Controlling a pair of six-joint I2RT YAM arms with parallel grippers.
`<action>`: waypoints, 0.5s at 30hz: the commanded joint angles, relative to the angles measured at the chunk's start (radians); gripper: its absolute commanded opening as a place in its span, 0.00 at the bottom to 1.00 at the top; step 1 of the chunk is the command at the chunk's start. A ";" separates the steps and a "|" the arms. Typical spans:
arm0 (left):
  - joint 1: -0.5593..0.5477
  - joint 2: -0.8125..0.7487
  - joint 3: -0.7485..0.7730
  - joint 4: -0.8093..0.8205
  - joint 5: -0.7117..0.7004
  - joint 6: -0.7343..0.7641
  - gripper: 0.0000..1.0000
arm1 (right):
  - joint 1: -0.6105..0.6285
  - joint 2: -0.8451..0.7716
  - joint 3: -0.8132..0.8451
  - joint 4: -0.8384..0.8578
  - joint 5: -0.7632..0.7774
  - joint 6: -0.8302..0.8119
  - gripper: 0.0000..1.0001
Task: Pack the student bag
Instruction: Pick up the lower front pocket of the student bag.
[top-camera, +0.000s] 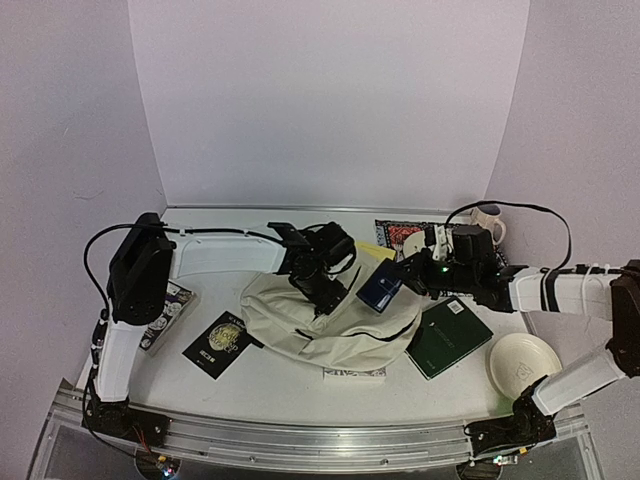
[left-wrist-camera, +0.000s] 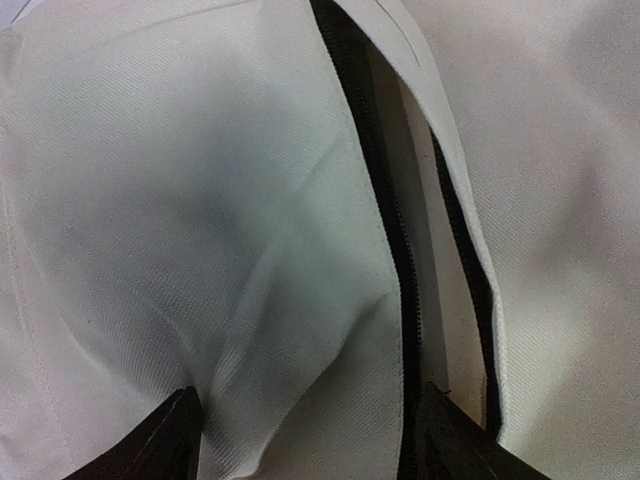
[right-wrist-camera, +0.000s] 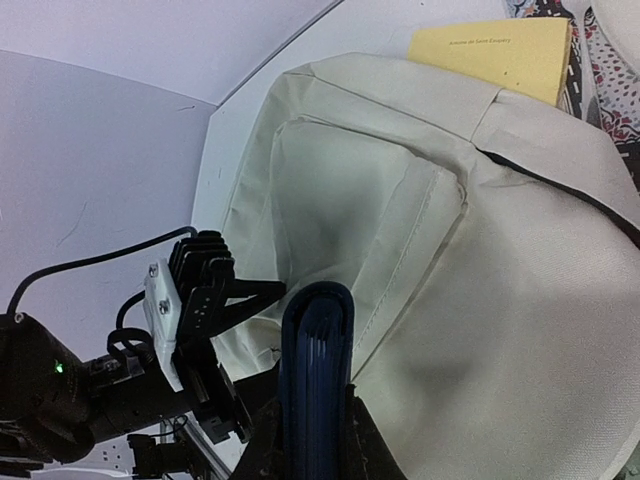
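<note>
One blue book (top-camera: 381, 286) over student bag (top-camera: 300, 322)

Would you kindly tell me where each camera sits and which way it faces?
Top: above and behind, looking down at the table; left arm and right arm show.
Left wrist: close over the zipper of the bag; its spread fingertips show.
Right wrist: facing the bag; the right tool clamps a blue book.
Shared: top and right wrist both see that book.
</note>
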 joint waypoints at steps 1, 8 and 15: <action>-0.050 0.021 0.078 -0.051 -0.020 0.052 0.76 | -0.006 -0.045 -0.008 0.017 0.010 -0.028 0.00; -0.053 0.080 0.117 -0.074 -0.094 0.057 0.78 | -0.006 -0.052 -0.021 0.012 0.007 -0.029 0.00; -0.054 0.178 0.203 -0.160 -0.271 0.024 0.76 | -0.007 -0.065 -0.034 0.009 0.014 -0.034 0.00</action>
